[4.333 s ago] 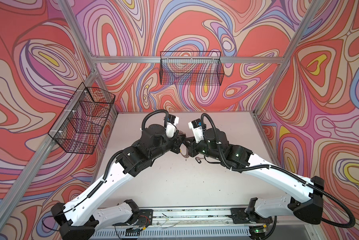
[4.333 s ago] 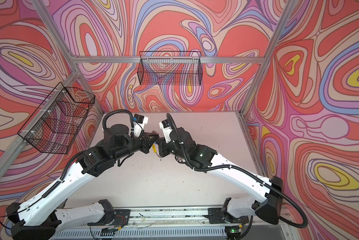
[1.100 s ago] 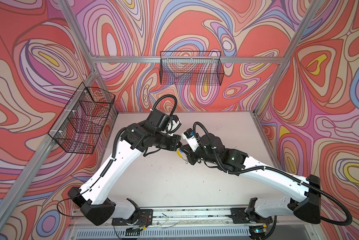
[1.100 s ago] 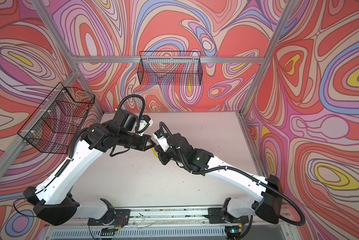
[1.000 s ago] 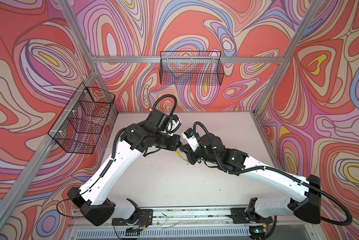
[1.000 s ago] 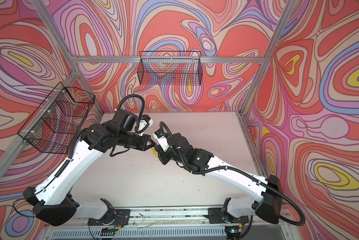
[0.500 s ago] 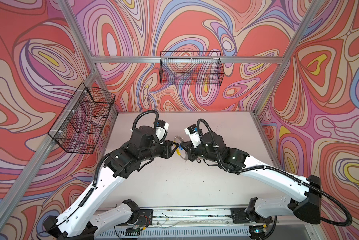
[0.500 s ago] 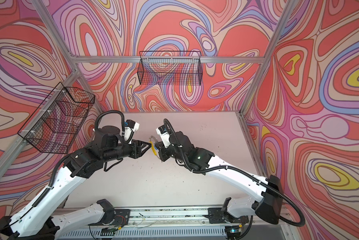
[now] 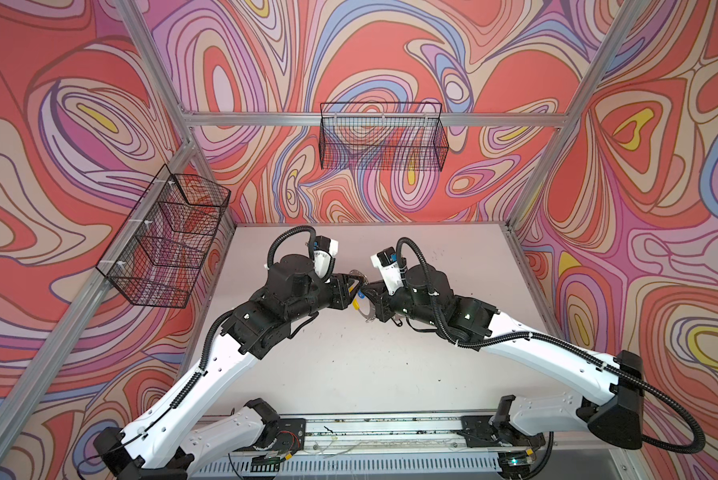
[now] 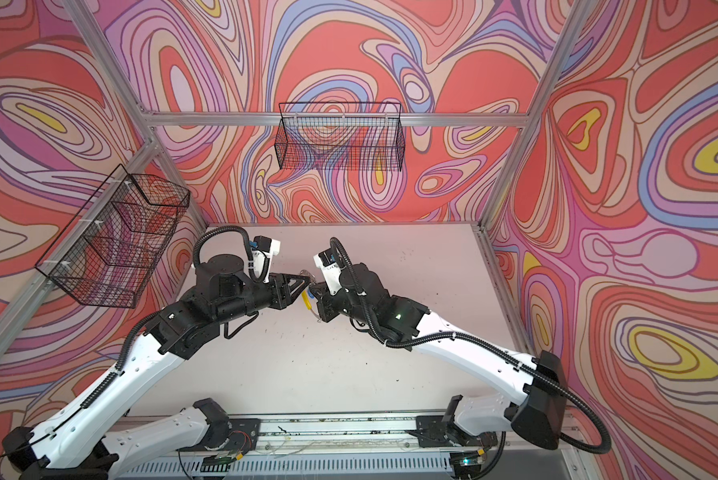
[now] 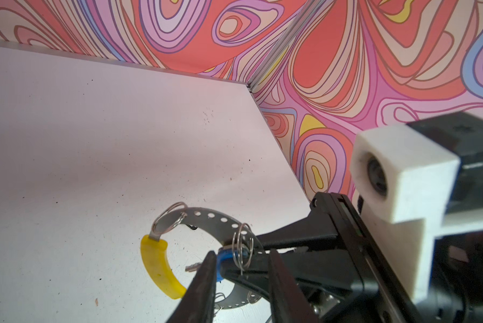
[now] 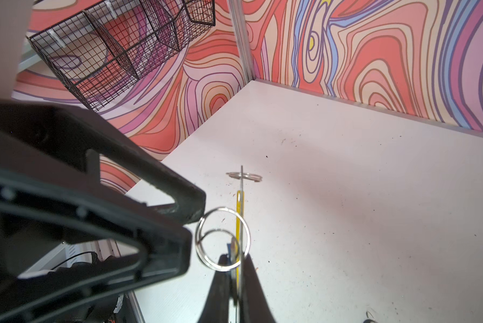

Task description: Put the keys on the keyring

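R pincer clamps grey perforated keyring w/ yellow sleeve; L pincer parted.

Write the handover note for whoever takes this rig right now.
Right gripper: shut on the keyring, which it holds on edge.
Left gripper: jaws apart at the blue-tagged key; no clear grip.
Done, it seems: the blue tag hangs from a wire loop on the keyring.
To do: confirm that, then thread the other key. A small dark item on the table under the right wrist may be it.
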Controlling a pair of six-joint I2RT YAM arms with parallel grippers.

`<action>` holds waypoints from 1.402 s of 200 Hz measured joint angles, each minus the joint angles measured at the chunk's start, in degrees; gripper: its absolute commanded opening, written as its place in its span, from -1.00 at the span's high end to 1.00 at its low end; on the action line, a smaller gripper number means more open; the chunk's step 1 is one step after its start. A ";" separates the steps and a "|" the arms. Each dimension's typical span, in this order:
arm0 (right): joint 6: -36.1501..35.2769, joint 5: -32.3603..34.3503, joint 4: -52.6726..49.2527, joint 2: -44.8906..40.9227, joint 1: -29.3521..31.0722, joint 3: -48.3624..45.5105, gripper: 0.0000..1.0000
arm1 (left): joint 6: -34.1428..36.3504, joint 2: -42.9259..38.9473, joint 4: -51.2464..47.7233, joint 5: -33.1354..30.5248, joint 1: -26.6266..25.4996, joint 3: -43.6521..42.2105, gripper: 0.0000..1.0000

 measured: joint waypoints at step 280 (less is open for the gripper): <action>0.00 -0.04 0.42 0.07 0.00 -0.55 1.00 | 5.62 5.84 -5.31 2.08 0.00 6.62 0.75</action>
